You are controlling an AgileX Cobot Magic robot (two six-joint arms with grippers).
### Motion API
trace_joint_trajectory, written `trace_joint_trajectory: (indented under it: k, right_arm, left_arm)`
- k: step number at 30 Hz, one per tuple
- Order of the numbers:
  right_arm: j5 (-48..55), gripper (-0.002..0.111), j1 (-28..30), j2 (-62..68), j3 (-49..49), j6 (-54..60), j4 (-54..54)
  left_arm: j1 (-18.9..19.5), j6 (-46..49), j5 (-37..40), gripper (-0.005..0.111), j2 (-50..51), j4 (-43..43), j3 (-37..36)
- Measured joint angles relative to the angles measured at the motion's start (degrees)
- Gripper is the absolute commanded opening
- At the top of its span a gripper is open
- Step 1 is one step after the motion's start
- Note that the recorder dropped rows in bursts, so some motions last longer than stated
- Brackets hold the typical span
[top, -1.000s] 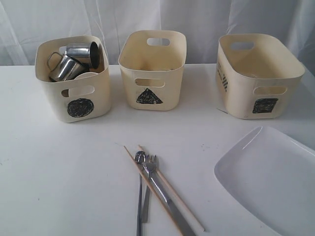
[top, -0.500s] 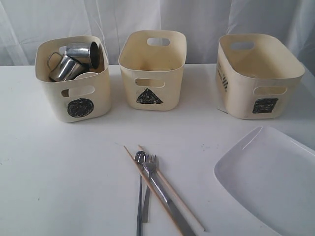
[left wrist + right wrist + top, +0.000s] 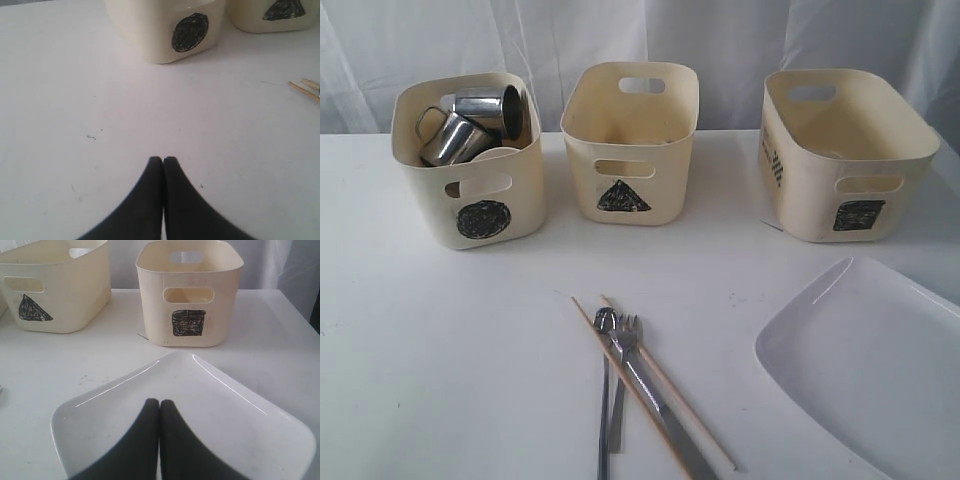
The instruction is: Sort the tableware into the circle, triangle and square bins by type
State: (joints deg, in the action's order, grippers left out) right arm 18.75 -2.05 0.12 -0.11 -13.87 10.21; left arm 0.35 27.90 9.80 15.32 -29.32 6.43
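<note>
Two steel mugs (image 3: 470, 122) lie in the circle bin (image 3: 470, 165) at the left, with a pale bowl rim (image 3: 498, 153) beside them. The triangle bin (image 3: 630, 140) and the square bin (image 3: 845, 150) look empty. Spoon (image 3: 604, 325), fork (image 3: 623, 345), knife (image 3: 665, 420) and wooden chopsticks (image 3: 650, 390) lie together at the front centre. The large white plate (image 3: 870, 370) sits at the front right. My left gripper (image 3: 163, 160) is shut above bare table. Over the plate (image 3: 125, 405), my right gripper (image 3: 159, 402) is shut and holds nothing. Neither gripper shows in the exterior view.
A white curtain (image 3: 640, 40) hangs behind the bins. The white table (image 3: 440, 350) stretches out in front of the circle bin. Chopstick tips (image 3: 305, 89) show in the left wrist view.
</note>
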Motion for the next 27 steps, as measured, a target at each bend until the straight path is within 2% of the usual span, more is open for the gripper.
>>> trace_joint_trajectory:
  k: [3,6,10,16,22,25,27]
  right_arm:
    - [0.0,0.0,0.0,0.0,0.0,0.0,0.0]
    - [0.0,0.0,0.0,0.0,0.0,0.0,0.0]
    - [0.0,0.0,0.0,0.0,0.0,0.0,0.0]
    - [0.0,0.0,0.0,0.0,0.0,0.0,0.0]
    - [0.0,0.0,0.0,0.0,0.0,0.0,0.0]
    - [0.0,0.0,0.0,0.0,0.0,0.0,0.0]
    - [0.0,0.0,0.0,0.0,0.0,0.0,0.0]
  left_arm:
    - [4.8,0.1,4.7,0.0,-4.5,-1.1,-0.7]
    - [6.9,0.1,7.2,0.0,-9.4,-1.3,-2.4]
    - [7.4,-1.7,9.0,0.0,-14.4,-1.3,-5.8]
    - [7.4,-2.3,10.6,0.0,-15.1,-4.1,-6.2]
    - [7.4,-2.3,10.8,0.0,-15.1,-10.6,-6.2]
    - [7.4,-5.9,10.8,0.0,-15.1,-4.5,-6.2]
    - [7.4,-14.0,10.8,0.0,-15.1,3.8,-6.2]
